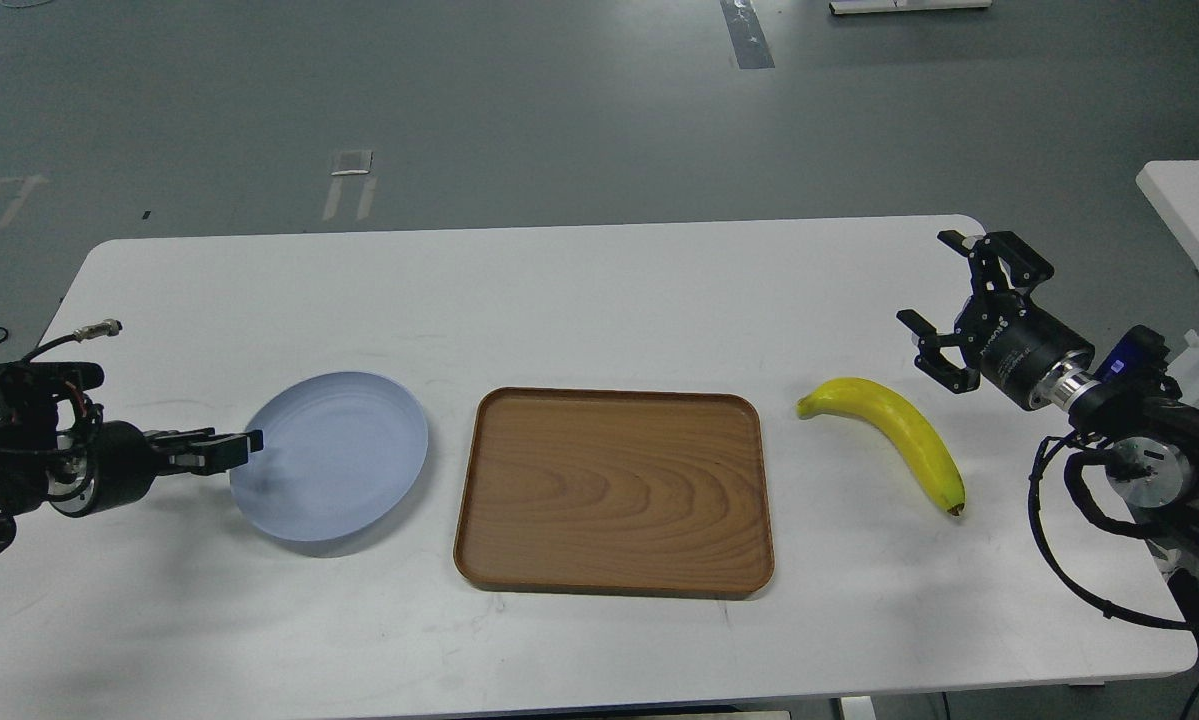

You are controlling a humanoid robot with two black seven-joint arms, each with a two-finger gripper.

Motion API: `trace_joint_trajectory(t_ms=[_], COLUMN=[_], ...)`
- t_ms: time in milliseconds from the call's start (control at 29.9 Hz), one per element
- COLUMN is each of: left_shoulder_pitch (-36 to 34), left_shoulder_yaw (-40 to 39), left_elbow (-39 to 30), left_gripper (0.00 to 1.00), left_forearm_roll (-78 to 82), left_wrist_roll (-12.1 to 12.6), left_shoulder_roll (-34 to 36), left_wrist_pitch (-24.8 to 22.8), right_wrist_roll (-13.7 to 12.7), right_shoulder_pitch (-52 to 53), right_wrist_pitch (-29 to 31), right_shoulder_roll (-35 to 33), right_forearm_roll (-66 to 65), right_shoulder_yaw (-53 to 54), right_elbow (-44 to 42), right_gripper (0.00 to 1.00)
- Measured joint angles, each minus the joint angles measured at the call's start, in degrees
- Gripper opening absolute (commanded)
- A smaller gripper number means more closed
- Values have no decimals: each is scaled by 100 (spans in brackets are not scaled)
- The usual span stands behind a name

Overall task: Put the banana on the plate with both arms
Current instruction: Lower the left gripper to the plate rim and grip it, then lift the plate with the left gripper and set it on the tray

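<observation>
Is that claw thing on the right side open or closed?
Open. The right gripper has its two black fingers spread wide with clear table showing between them, and they hold nothing; the banana lies apart on the table.

Both arms are black: the left arm (54,455) shows red wiring, the right arm (1109,400) silver rings and looped cables.

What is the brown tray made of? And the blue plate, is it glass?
The tray looks like wood, or a wood-look laminate: curved brown grain lines run across it, with a smooth, matte surface. The plate is probably plastic or glazed ceramic, not glass: it is solid pale blue, you cannot see the table through it, and it has only a soft sheen. The picture cannot settle which.
</observation>
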Motion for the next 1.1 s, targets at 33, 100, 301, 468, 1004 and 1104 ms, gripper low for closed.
trace_joint_trajectory(t_ms=[33, 100, 301, 468, 1004, 1104], left_shoulder_pitch=[1, 1, -2, -38, -1297, -1788], left_shoulder_yaw=[0, 0, 1, -5, 73, 351], left_elbow=[-2, -1, -8, -11, -1071, -1450], left_gripper=[34, 11, 0, 0, 0, 0], left_forearm_roll=[0, 0, 1, 9, -158, -83], left_wrist_roll=[0, 0, 0, 0, 0, 2], left_shoulder_roll=[-14, -24, -43, -44, 113, -127], left_wrist_pitch=[0, 0, 0, 119, -168, -361], right_wrist_roll=[0, 0, 0, 0, 3, 3], right_shoulder_pitch=[0, -1, -1, -1, 14, 9], right_wrist_pitch=[0, 0, 0, 0, 0, 0], right_shoulder_roll=[0, -1, -1, -1, -64, -71], right_forearm_roll=[0, 0, 0, 0, 0, 0], right_shoulder_yaw=[0, 0, 0, 0, 0, 0], right_elbow=[-1, -3, -11, -14, -11, -14], right_gripper=[100, 100, 100, 100, 100, 100])
